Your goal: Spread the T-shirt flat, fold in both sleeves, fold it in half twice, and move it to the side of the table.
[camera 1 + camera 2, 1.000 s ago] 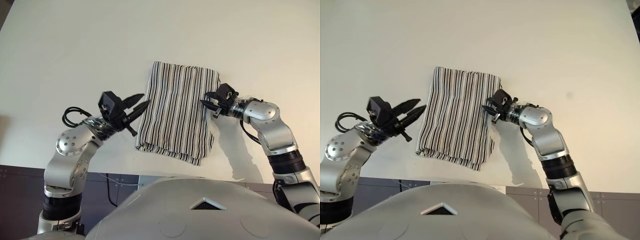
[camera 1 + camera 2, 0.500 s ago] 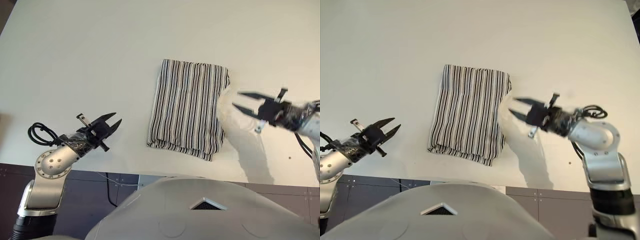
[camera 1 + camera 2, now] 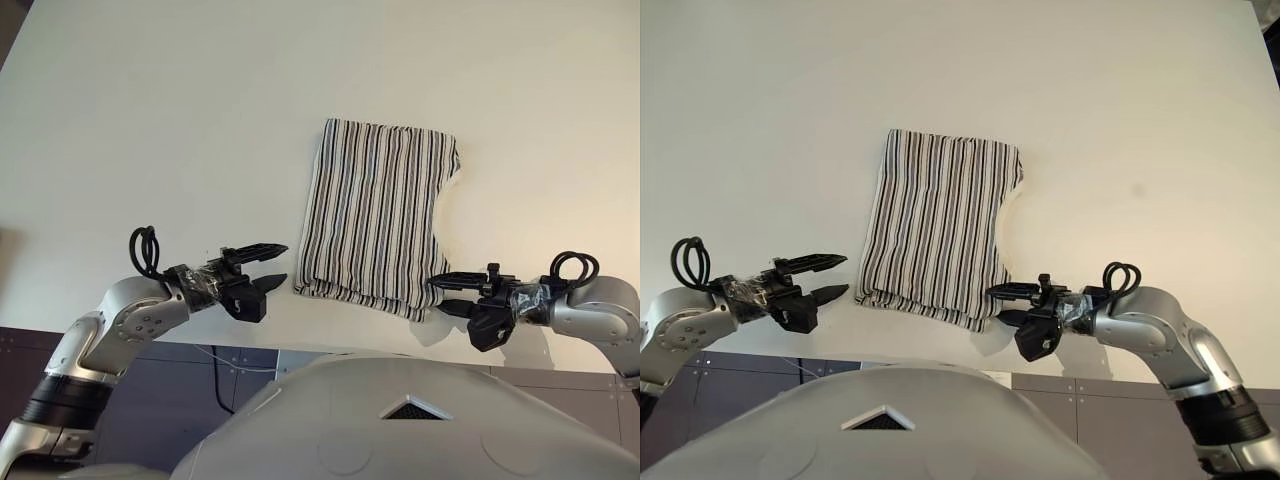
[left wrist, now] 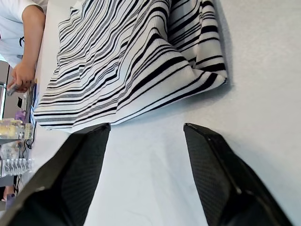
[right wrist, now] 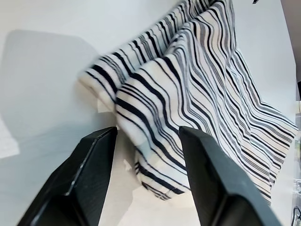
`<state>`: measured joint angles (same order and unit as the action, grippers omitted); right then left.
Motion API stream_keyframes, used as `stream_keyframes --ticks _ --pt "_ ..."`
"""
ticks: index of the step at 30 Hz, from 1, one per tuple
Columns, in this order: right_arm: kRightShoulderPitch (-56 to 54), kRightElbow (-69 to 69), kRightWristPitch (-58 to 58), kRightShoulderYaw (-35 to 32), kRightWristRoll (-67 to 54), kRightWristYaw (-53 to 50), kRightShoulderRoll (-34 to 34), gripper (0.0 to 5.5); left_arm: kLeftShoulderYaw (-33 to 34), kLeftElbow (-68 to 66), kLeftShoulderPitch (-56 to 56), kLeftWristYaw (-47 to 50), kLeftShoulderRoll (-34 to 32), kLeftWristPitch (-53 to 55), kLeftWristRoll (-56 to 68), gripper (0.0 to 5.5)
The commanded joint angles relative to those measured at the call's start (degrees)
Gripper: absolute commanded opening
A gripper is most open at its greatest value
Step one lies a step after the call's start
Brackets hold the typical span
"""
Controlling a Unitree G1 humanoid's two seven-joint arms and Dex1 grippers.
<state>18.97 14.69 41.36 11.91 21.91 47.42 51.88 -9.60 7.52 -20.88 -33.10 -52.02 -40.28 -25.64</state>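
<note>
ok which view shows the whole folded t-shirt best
The left eye view: the whole folded T-shirt lies in frame, with all four edges clear against the table. The right eye view shows much the same. Each wrist view shows one near corner up close at a low angle, with the far part foreshortened or cut off.

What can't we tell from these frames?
- Sleeves and inner layers of the T-shirt: tucked under its top layer, head views.
- T-shirt's far edge: cut off by the picture's edge, left wrist view.
- Whether the right jaws touch the T-shirt's near corner: they overlap it in the head views.
</note>
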Motion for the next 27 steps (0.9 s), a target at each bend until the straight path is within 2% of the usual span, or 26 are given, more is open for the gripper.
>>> stream_keyframes --ticks 1,9,16,22,27 --pt "-2.1 -2.8 0.6 1.9 1.5 -0.4 0.5 2.44 -7.0 -6.3 3.3 -2.8 0.3 -1.9 -6.5 2.92" --pt "-0.9 -1.2 -0.5 3.5 1.5 -1.0 1.9 2.44 -12.6 -7.0 3.7 -5.4 -5.0 -8.2 -4.6 2.92" --pt "-3.4 -0.8 0.2 7.2 -1.3 1.6 2.7 2.44 -12.7 -10.5 4.0 -1.3 -5.6 -10.5 -8.0 2.92" --pt "-2.7 -2.5 -1.4 8.1 3.3 -2.6 -0.2 2.44 -14.3 -15.1 8.3 -1.1 -4.7 -13.4 -8.7 2.02" --pt "-1.2 -4.4 -1.9 8.0 5.4 -5.4 -0.1 1.54 -15.0 -16.2 9.0 -0.4 -4.1 -13.3 -8.3 1.13"
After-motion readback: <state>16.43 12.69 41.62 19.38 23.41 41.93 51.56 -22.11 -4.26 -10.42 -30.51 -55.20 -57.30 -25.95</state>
